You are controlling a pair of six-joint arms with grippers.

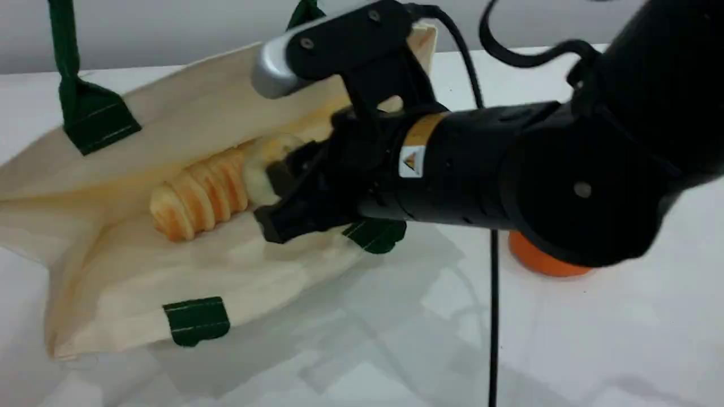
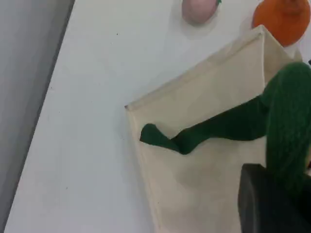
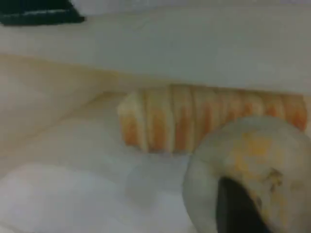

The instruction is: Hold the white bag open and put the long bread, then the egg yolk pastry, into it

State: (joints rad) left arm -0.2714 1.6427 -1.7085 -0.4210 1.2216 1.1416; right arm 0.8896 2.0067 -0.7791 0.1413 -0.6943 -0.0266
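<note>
The white bag (image 1: 169, 271) lies on its side on the table with its mouth held open toward the front. Inside it rests the long bread (image 1: 198, 198), a golden ridged loaf, also clear in the right wrist view (image 3: 194, 119). My right gripper (image 1: 277, 195) reaches into the bag's mouth, shut on the egg yolk pastry (image 1: 261, 169), which sits just right of the loaf (image 3: 248, 165). In the left wrist view my left gripper (image 2: 277, 204) is shut on the bag's dark green handle (image 2: 228, 126), above the bag's cloth (image 2: 204, 102). That gripper is outside the scene view.
An orange fruit (image 1: 543, 260) sits on the table behind the right arm, also seen past the bag's corner (image 2: 284, 19). A pink ball (image 2: 198, 10) lies near it. A black cable (image 1: 494, 316) hangs down to the table's front.
</note>
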